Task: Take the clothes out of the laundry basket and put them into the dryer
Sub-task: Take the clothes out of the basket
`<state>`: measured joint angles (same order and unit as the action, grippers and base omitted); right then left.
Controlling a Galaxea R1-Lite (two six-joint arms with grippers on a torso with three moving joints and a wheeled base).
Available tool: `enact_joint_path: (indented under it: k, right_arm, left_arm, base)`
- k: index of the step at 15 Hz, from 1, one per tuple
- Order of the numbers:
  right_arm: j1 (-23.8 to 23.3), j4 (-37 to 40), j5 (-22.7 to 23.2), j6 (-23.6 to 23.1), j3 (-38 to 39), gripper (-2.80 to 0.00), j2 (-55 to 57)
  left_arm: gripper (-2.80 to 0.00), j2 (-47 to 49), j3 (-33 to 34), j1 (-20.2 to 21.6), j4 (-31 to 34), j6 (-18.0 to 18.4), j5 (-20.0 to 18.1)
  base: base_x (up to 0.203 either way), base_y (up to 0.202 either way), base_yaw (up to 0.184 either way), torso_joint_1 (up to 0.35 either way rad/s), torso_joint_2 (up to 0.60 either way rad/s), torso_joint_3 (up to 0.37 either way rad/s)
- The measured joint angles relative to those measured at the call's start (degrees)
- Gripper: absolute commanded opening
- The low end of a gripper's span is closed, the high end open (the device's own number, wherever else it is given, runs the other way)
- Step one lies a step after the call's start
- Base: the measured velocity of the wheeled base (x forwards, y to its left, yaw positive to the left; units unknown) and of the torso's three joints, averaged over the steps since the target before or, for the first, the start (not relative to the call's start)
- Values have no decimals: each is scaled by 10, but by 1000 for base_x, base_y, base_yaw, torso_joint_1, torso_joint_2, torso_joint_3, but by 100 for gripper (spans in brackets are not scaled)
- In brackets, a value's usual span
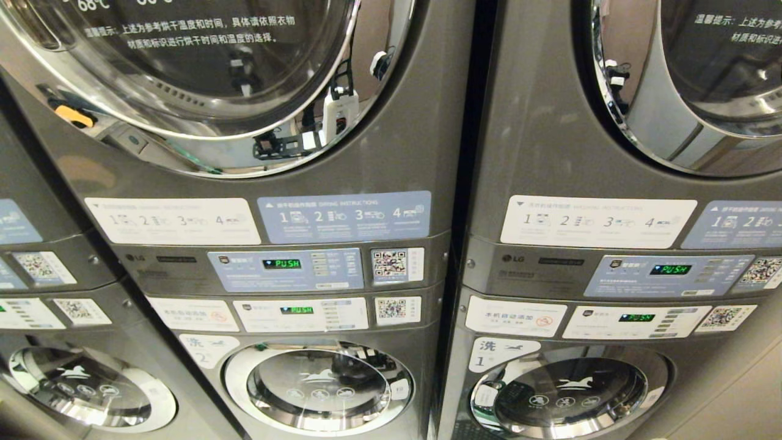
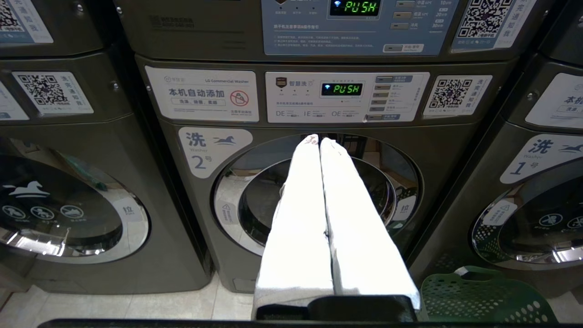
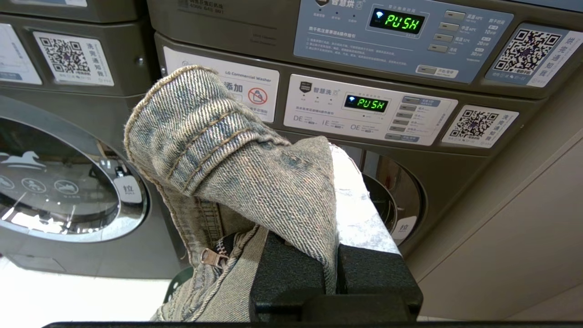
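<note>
Nearest the right wrist camera, a faded denim garment [image 3: 237,155], its zipper pull showing, is draping over the right gripper [image 3: 334,200]. The jaws are clenching it, seam and hem bunching above the white fingers [image 3: 360,209]. Gripping it at a thick fold likely keeps the heavy cloth from slipping as the robot rises.

The left gripper [image 2: 319,141] is sitting closed on nothing, its two white fingers [image 2: 300,218] pressing together and pointing at the door of washer number 2 [image 2: 314,191]. Judging by that, the left arm is idling while the right does the carrying.

The green laundry basket [image 2: 483,296] is resting on the floor near the foot of the machines, to the right of washer 2 and in front of washer 1 [image 2: 537,218]. Only its perforated wall and rolled rim are showing; its contents cannot be told.

In the head view neither arm is appearing. The camera is facing three stacked columns, the leftmost only partly in view: washers below, dryers above. The left dryer door [image 1: 201,79] and the right dryer door [image 1: 690,85] are both looking shut, chrome rims reflecting the room. Every control panel [image 1: 287,269] is reading PUSH.

Judgement: one garment is in hand, loading not yet done; a dryer door needs opening first, probably the free left gripper's job.
</note>
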<state>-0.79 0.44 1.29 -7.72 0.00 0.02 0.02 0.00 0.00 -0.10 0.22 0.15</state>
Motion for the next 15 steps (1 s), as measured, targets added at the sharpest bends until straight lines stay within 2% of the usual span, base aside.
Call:
enact_joint_path:
  k: [15]
  right_arm:
    - [0, 1, 0, 1, 0, -280, 0]
  left_arm:
    - [-280, 0, 0, 0, 1, 0, 0]
  base:
    - [0, 0, 0, 58, -114, -56]
